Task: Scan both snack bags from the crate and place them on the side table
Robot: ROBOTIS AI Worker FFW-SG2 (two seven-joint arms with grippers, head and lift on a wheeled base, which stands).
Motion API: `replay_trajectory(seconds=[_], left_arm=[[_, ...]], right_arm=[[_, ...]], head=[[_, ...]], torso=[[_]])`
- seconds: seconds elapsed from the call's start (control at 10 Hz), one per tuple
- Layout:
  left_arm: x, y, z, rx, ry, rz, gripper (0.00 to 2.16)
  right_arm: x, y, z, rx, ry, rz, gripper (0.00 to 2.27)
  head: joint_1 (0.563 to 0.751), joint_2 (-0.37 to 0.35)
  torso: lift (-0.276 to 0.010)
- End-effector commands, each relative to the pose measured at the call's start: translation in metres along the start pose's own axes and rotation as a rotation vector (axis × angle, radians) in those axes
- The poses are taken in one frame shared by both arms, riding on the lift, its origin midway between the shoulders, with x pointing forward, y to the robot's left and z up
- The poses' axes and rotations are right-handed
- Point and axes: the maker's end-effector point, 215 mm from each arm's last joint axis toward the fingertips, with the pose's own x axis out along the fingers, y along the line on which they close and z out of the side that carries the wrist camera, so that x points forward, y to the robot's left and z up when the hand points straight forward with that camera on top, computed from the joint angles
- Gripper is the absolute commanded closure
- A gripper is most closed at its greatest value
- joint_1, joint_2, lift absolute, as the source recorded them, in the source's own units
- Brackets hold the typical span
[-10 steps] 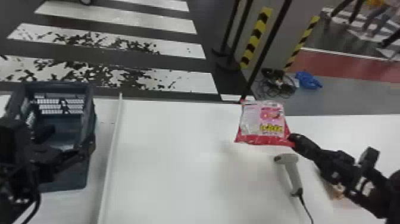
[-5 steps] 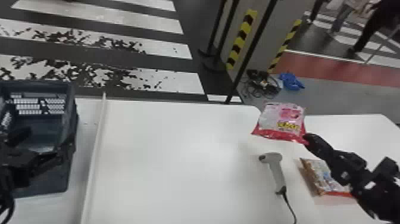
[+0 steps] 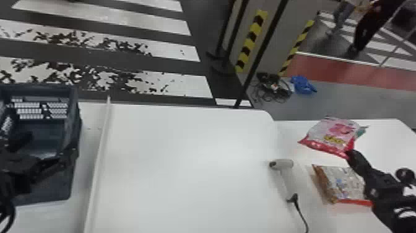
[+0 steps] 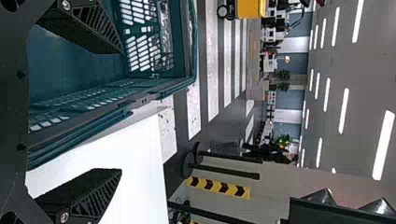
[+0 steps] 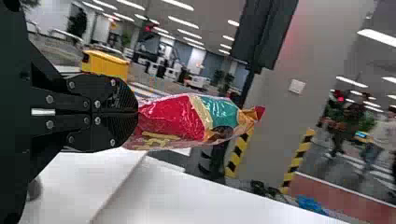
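"Two grippers to log. Far left?"

"Left gripper (image 4: 122, 110) is waiting by the crate (image 3: 75, 105), fingers standing apart, nothing between them. Scanner (image 3: 282, 164) is lying well right of it, on the main table (image 3: 185, 173)."

"And the pink bag (image 3: 335, 134)?"

"Hanging above the side table (image 3: 388, 136). Right gripper (image 5: 136, 113) is pinching it at one corner of the red edge. From the fingertips the bag is lying forward and a little left, its body running out along the line of the fingers. Right arm is clearly the nearer."

"Pointing how?"

"Free end is pointing forward, away from the robot; printed face is tilting up toward the head. Red edge is slanting, far end leftward, near end at the fingertips. Which side is truly the longer, nobody is telling from here."

"Rightward, below it?"

"Brown bag (image 3: 345, 182) is lying flat, nearer the robot, partly behind the gripper. Judgement: the coming move is wanting a lowering beyond that bag; too near, and the two are likely overlapping."
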Motion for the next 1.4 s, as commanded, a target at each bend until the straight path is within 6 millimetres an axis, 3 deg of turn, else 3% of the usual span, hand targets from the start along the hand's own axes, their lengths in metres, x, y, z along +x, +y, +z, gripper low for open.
replay_trajectory(seconds=[0.0,0.2,0.4,0.5,0.6,0.7,0.8,1.0,1.1,1.3], left_arm=[[0.000,0.000,0.000,0.000,-0.001,0.000,0.09],[0.001,-0.002,0.001,0.001,-0.002,-0.004,0.09],[0.002,-0.004,0.002,0.002,-0.003,-0.009,0.09],[0.002,-0.004,0.003,0.002,-0.005,-0.009,0.09],[0.002,-0.004,0.003,0.001,-0.005,-0.010,0.09],[0.002,-0.004,0.004,0.001,-0.006,-0.010,0.09],[0.002,-0.005,0.005,0.000,-0.008,-0.010,0.09],[0.001,-0.005,0.005,0.000,-0.008,-0.012,0.09],[0.001,-0.005,0.005,0.002,-0.008,-0.010,0.09],[0.002,-0.004,0.008,0.002,-0.014,-0.007,0.09]], right_arm=[[-0.005,-0.021,0.026,-0.035,-0.105,-0.049,2.24],[-0.014,-0.064,0.056,-0.100,-0.230,-0.174,2.24],[-0.020,-0.091,0.062,-0.122,-0.261,-0.251,2.24],[-0.023,-0.102,0.060,-0.125,-0.265,-0.288,2.13],[-0.022,-0.107,0.056,-0.117,-0.262,-0.293,1.73],[-0.023,-0.109,0.056,-0.125,-0.270,-0.298,0.54],[-0.025,-0.109,0.060,-0.146,-0.282,-0.305,0.00],[-0.033,-0.111,0.071,-0.218,-0.304,-0.323,0.05],[-0.032,-0.102,0.074,-0.272,-0.302,-0.319,0.06],[-0.011,-0.063,0.057,-0.464,-0.286,-0.285,0.06]], head=[[0.695,-0.350],[0.695,-0.350],[0.695,-0.350],[0.695,-0.350],[0.695,-0.350],[0.695,-0.350],[0.695,-0.350],[0.695,-0.350],[0.695,-0.350],[0.695,-0.350]], torso=[[-0.098],[-0.098],[-0.098],[-0.098],[-0.098],[-0.098],[-0.098],[-0.098],[-0.098],[-0.098]])
